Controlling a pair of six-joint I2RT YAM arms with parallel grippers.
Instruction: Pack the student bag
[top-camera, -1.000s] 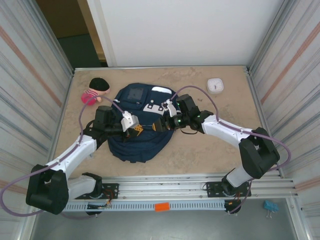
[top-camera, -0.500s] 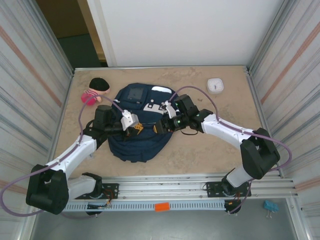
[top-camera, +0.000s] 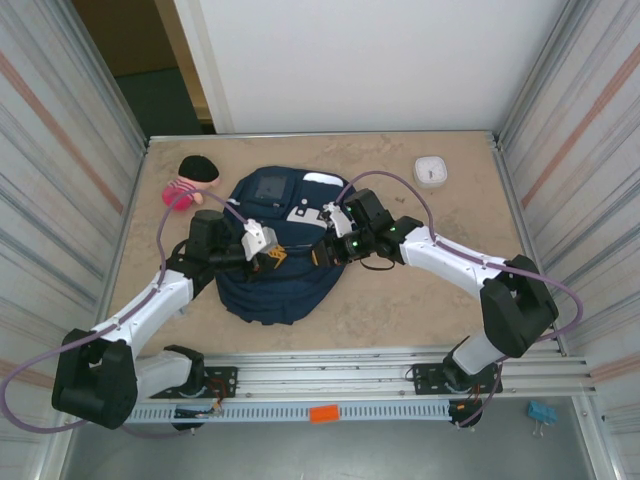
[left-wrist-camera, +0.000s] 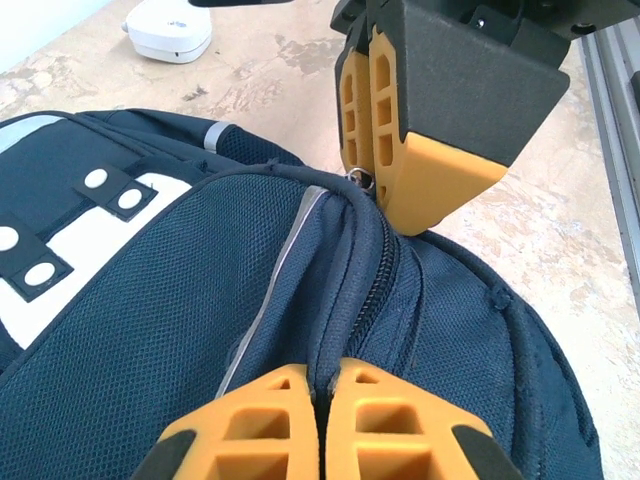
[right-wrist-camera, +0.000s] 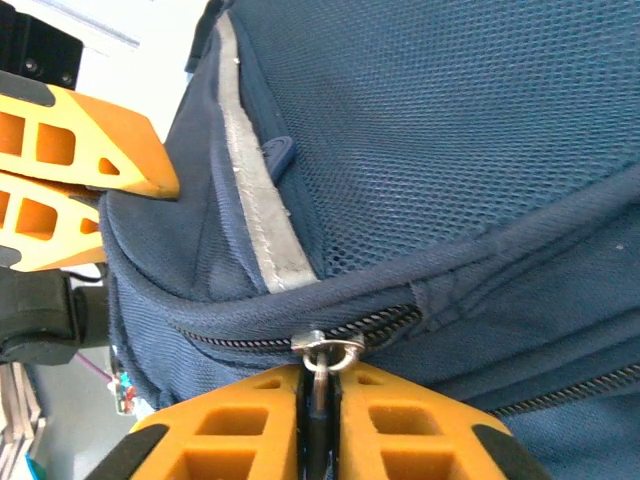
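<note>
The student bag (top-camera: 268, 295), navy blue with a white patch and pale stripes, lies flat in the middle of the table. My left gripper (top-camera: 280, 258) is over its middle. In the left wrist view that gripper (left-wrist-camera: 322, 378) is shut on the raised piping beside the bag's zipper (left-wrist-camera: 368, 290). My right gripper (top-camera: 315, 254) faces it from the right, a short way apart. Its orange fingers (right-wrist-camera: 400, 420) are shut on the metal zipper pull (right-wrist-camera: 320, 352), which stands between the pads. The left gripper (right-wrist-camera: 140, 205) shows at the left edge of the right wrist view.
A small doll (top-camera: 190, 180) with black hair and pink clothes lies at the bag's back left corner. A white square box (top-camera: 431, 170) sits at the back right, with bare tabletop around it. Ribbed metal walls (top-camera: 60, 200) close both sides.
My right gripper has shifted a little left toward the left gripper and closed from open onto the zipper pull. The left gripper has kept its hold and place.
</note>
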